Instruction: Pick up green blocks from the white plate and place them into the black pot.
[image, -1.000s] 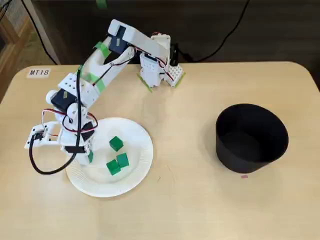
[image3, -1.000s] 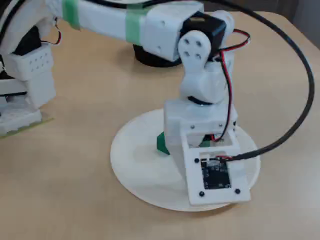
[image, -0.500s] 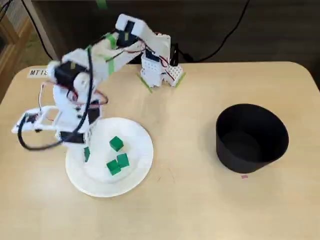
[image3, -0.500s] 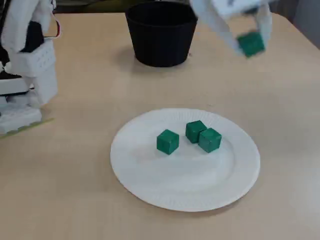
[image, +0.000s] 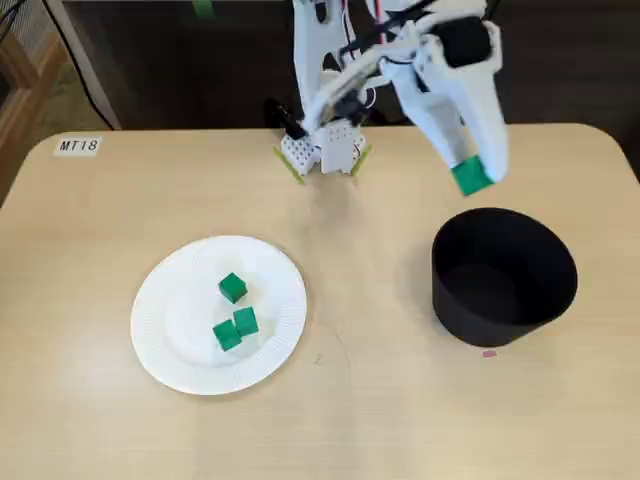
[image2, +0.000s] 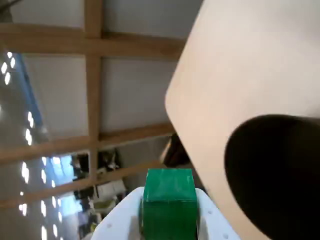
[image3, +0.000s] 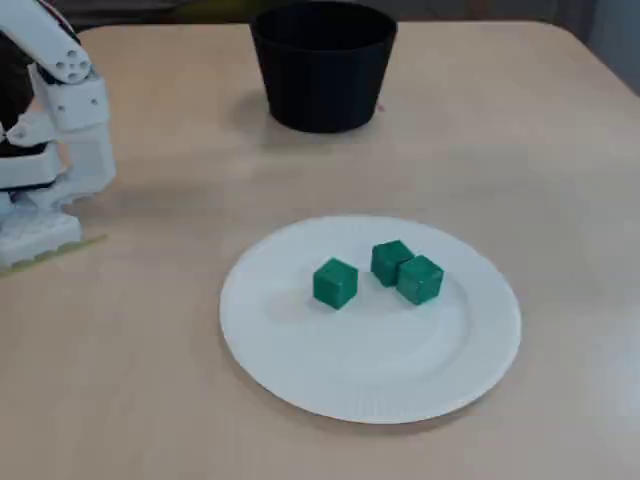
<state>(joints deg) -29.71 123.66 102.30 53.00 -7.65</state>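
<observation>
Fixed view: "MT18" label (image: 78, 145) at upper left; gripper (image: 470, 178) tight on green block (image: 468, 175) near black pot (image: 503, 275).

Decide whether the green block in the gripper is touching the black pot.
Apart. In a fixed view, bare table shows between the held green block and the black pot; the gripper clamps it.

Looks like a uni lab or a shared office/meeting room to me, not anyone's home. The pale wood surface (image: 330, 430) has an inventory-style sticker reading "MT18" (image: 78, 146) in one corner. A black cable (image: 78, 72) trails off behind the back edge. The wrist view catches timber beams (image2: 93, 75) framing grey panels, plus rows of lights (image2: 27, 125) in a big, blurry room beyond.
</observation>
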